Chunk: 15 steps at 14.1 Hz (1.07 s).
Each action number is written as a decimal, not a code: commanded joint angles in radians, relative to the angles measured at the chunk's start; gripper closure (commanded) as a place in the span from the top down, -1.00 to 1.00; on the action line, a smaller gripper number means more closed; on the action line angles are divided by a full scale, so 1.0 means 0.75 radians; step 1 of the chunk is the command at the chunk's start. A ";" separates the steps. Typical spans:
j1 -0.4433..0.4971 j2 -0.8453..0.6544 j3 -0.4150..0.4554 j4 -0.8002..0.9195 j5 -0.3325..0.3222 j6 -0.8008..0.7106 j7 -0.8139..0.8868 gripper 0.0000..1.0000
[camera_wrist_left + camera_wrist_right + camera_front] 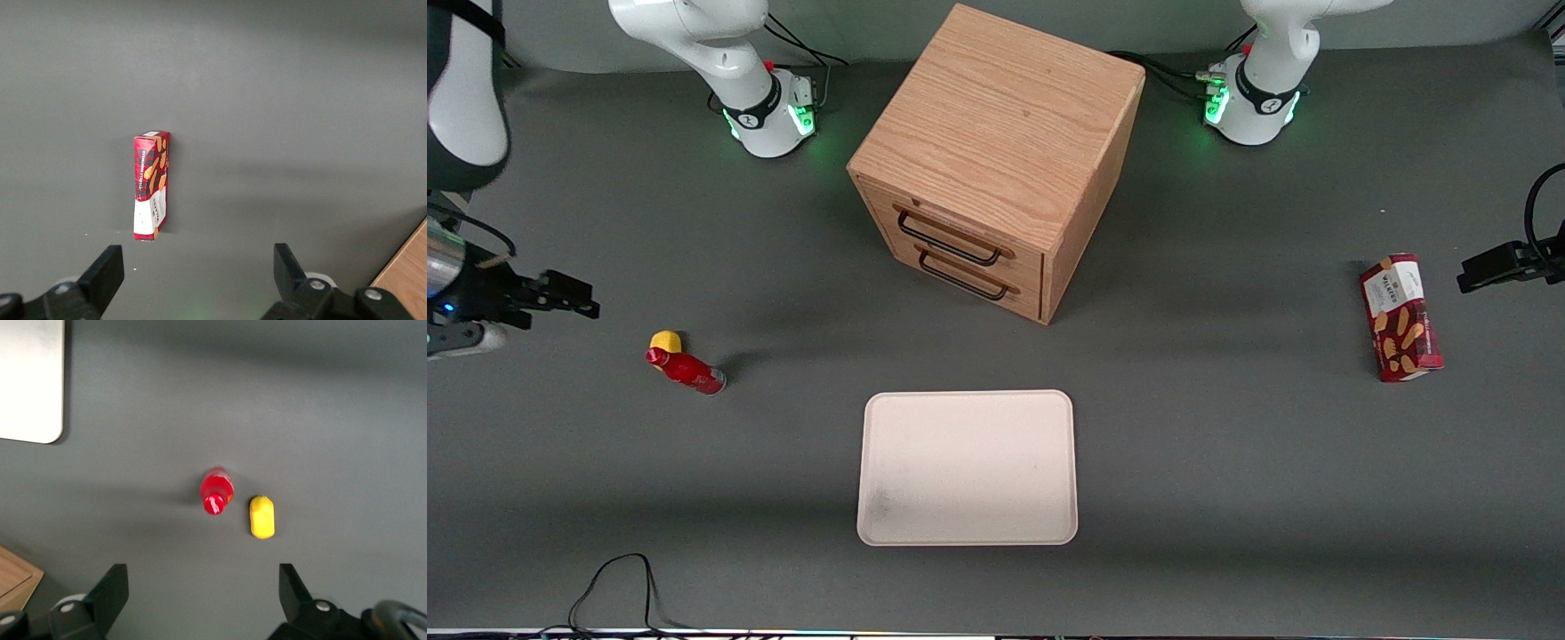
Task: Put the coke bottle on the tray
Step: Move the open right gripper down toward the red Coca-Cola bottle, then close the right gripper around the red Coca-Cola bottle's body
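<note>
The coke bottle (687,370), small and red with a red cap, seems to stand upright on the grey table toward the working arm's end; it also shows in the right wrist view (217,492). The pale cream tray (967,467) lies flat and bare near the front camera, mid-table; one corner shows in the right wrist view (30,380). My right gripper (578,300) hangs above the table, farther out toward the working arm's end than the bottle and apart from it. Its fingers are open and hold nothing (203,577).
A small yellow lump (665,340) sits right beside the bottle, also in the right wrist view (262,517). A wooden drawer cabinet (996,160) stands farther from the camera than the tray. A red biscuit box (1400,317) lies toward the parked arm's end, also in the left wrist view (152,185).
</note>
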 commanded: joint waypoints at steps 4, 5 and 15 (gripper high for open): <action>0.012 -0.023 -0.007 -0.232 -0.013 0.246 -0.014 1.00; 0.012 -0.023 -0.005 -0.269 -0.013 0.293 -0.014 1.00; 0.010 0.063 -0.005 -0.515 0.001 0.723 -0.025 1.00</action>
